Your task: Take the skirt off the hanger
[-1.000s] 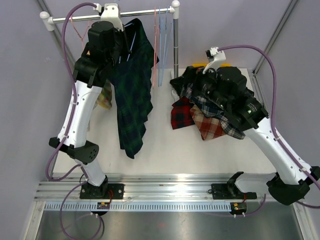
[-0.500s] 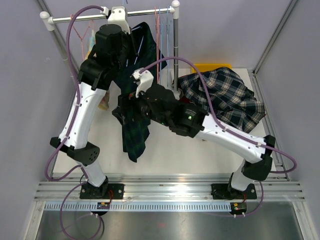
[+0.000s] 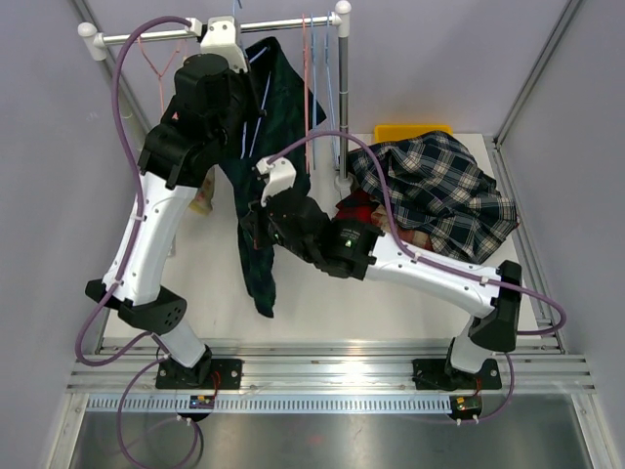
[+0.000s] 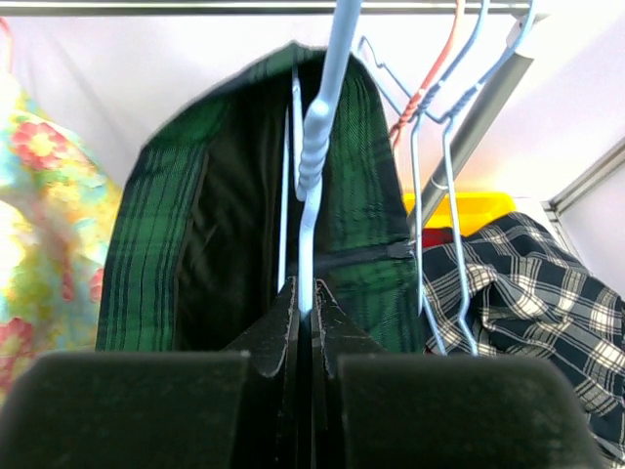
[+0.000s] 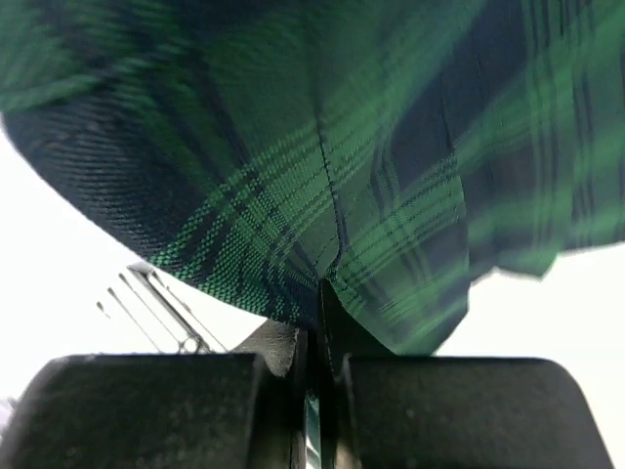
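We log the green plaid skirt (image 3: 259, 276) hanging on a pale blue hanger (image 4: 317, 147) from the rail (image 3: 146, 36) at back left. The left gripper (image 4: 305, 293) is clamped on the hanger's wire below its neck. The right gripper (image 5: 319, 293) is pinched tight on a fold of the skirt, about midway down.

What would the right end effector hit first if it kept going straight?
The green plaid skirt: the right end effector is shut on a fold of it. Beyond the cloth, unclear.
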